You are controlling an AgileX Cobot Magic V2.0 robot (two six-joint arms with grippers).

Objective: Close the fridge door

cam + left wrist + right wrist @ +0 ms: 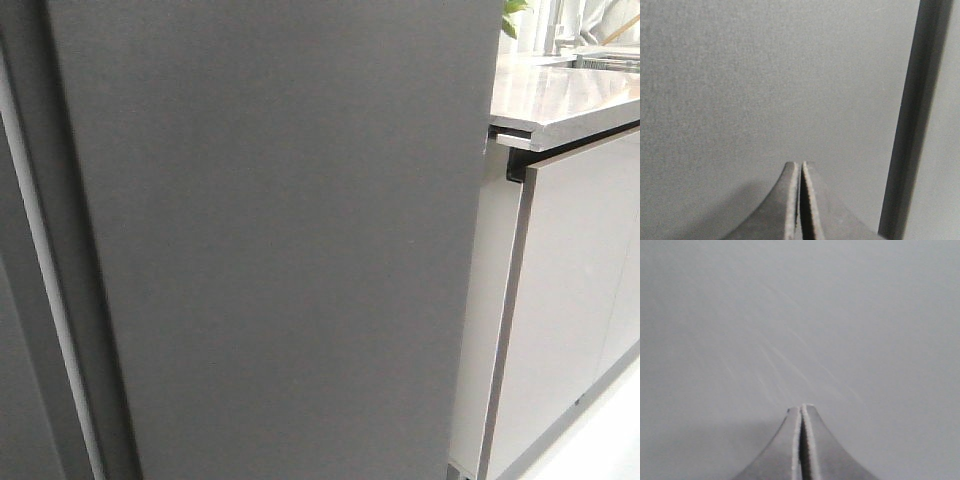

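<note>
We find the fridge door (280, 240) filling most of the front view, a dark slab barring any forward passage. Right of it, the pale cabinet fronts (575, 300) and the counter (560, 100) block the lower side; open room shows only above the counter and at the floor corner.

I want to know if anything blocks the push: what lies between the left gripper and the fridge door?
Nothing shows between them. In the left wrist view the shut left gripper points at the bare grey face of the fridge door, a dark groove off to one side.
</note>
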